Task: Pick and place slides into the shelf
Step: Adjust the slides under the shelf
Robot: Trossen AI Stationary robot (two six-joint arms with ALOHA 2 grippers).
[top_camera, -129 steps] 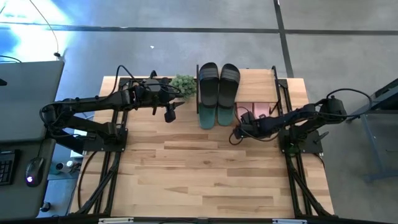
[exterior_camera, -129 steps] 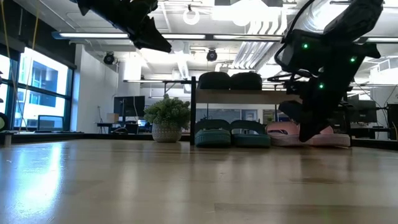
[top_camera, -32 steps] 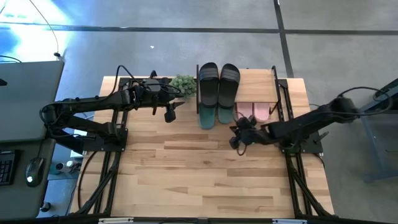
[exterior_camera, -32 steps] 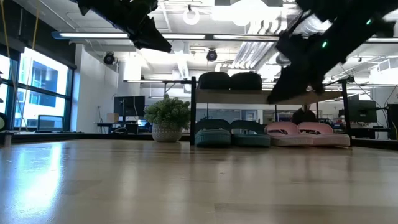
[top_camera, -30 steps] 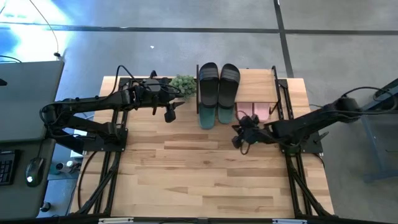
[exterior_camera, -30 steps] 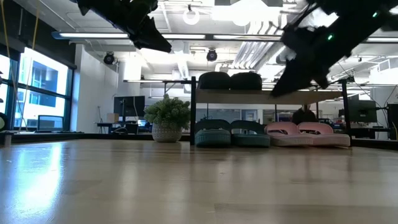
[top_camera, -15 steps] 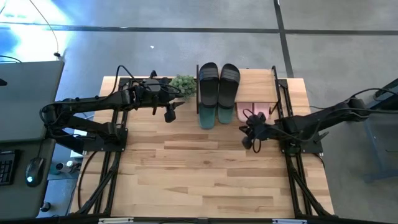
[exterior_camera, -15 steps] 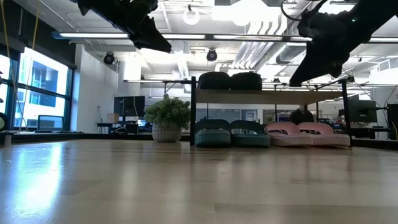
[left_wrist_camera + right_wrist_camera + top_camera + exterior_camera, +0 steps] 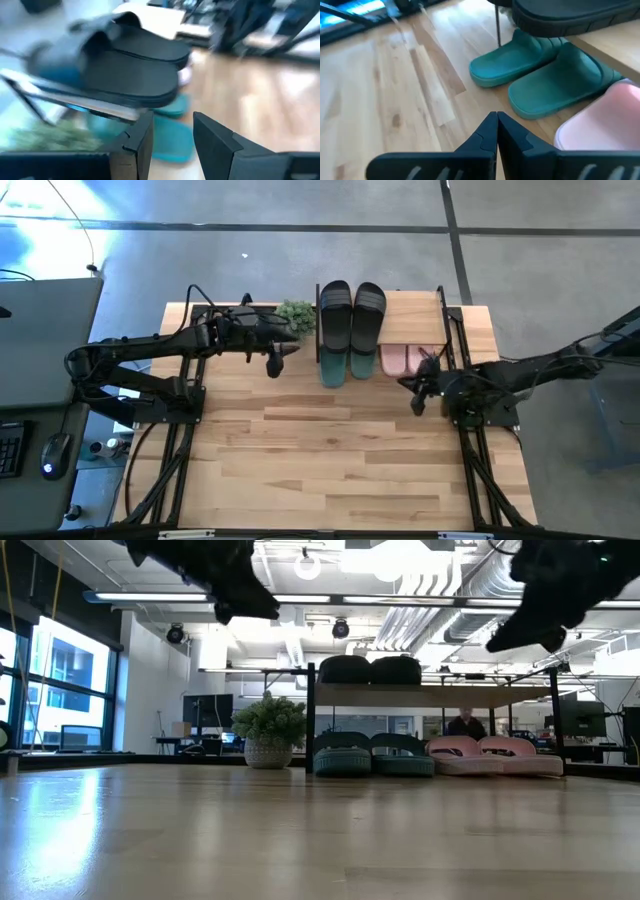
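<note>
All six slides sit in the shelf at upper centre — black pair on top, teal pair and pink pair below. Nothing seems left: the right gripper is clenched empty, the left gripper parted, empty.

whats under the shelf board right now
Under the shelf board, the teal-green pair sits beside the pale pink pair on the table. From above, the board and the black pair on top cover most of them.
</note>
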